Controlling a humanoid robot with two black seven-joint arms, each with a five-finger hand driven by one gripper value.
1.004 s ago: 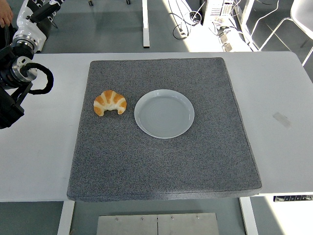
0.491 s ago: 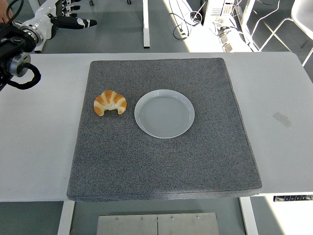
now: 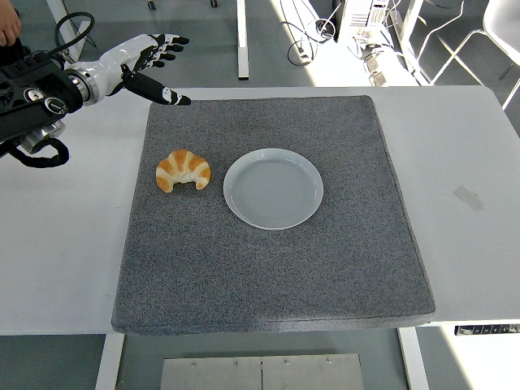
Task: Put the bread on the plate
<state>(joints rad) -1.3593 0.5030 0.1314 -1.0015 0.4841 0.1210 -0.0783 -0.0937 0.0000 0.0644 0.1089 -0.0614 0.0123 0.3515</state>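
A golden croissant (image 3: 183, 170) lies on the left part of a dark grey mat (image 3: 268, 268). A pale round plate (image 3: 273, 188) sits just right of it, with nothing on it. My left hand (image 3: 158, 65) is at the far left corner of the mat, above and behind the croissant, with its fingers spread and holding nothing. The right arm is out of view.
The mat covers most of the white table (image 3: 65, 244). A strip of tape (image 3: 469, 197) lies on the table at the right. A person's hand (image 3: 8, 24) shows at the top left corner. Table legs and cables stand beyond the far edge.
My left arm has swung in from the left edge, and the hand has moved rightward, down and toward the near side, to the mat's far left corner. The croissant and plate have not moved.
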